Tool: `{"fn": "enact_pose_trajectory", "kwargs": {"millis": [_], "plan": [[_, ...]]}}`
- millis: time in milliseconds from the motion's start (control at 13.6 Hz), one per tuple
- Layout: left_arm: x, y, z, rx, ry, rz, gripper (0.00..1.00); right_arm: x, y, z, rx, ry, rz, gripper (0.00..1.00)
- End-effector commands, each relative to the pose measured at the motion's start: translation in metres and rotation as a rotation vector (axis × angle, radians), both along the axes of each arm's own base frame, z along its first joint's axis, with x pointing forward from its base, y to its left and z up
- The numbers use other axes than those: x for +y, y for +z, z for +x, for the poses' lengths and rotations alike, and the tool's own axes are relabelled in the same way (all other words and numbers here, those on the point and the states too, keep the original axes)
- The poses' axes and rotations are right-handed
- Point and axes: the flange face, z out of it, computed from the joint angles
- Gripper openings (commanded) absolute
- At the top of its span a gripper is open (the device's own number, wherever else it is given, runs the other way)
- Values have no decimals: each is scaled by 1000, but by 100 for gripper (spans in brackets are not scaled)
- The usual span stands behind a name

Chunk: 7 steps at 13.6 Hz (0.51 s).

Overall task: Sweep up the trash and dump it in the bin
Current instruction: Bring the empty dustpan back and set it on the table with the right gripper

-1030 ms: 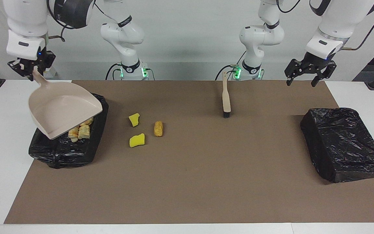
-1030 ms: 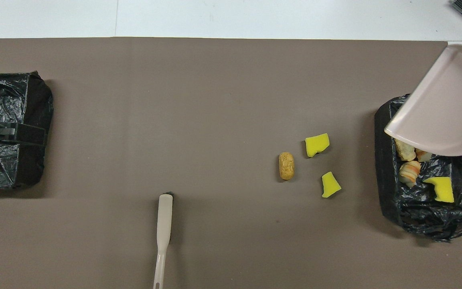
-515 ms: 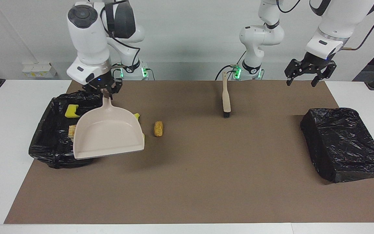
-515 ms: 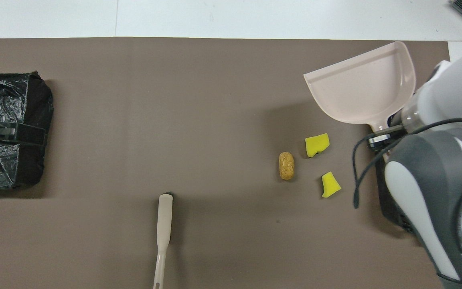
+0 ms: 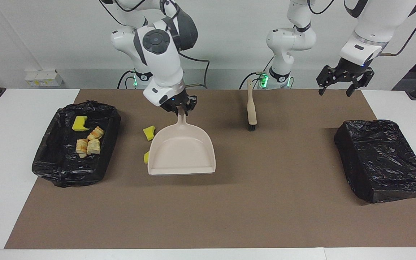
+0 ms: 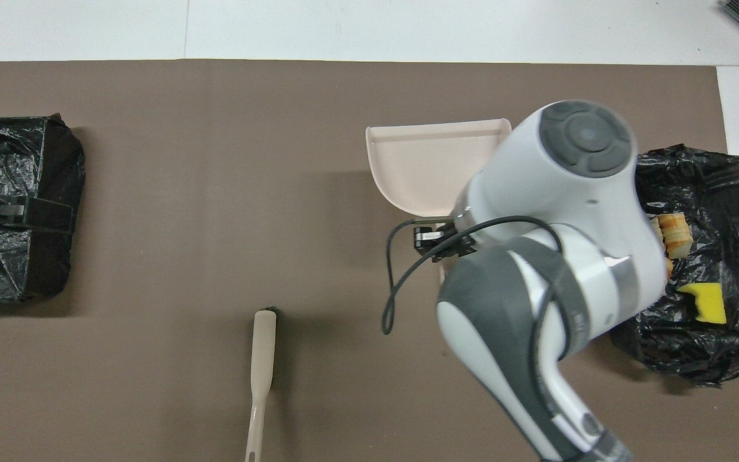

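Fingers of the right gripper (image 5: 181,108) clamp the dustpan (image 5: 182,151) handle, the pan over the brown mat (image 5: 229,209). Left gripper (image 5: 341,83) waits spread wide above the mat's edge. Some trash (image 5: 89,141) lies in the bin (image 5: 45,166); two yellow scraps (image 5: 149,132) remain beside the pan. Recommendation: set the lip flat, mouth toward the scraps; the brush (image 5: 251,108) lies unused.
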Motion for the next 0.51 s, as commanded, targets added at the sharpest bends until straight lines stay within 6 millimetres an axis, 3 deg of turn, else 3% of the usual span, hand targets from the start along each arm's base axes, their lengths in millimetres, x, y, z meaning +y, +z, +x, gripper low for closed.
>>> {"fn": "enact_pose_trajectory", "kwargs": {"millis": [0, 221, 368, 441], "plan": [[3, 2, -2, 11, -1, 14, 100, 59, -36, -5, 12, -32, 36, 0], [3, 2, -2, 11, -1, 14, 100, 104, -66, -15, -11, -9, 50, 0], [3, 2, -2, 11, -1, 14, 100, 135, -108, -17, -32, -11, 47, 0], [3, 3, -2, 10, -1, 14, 100, 143, -117, -18, -44, -9, 60, 0]]}}
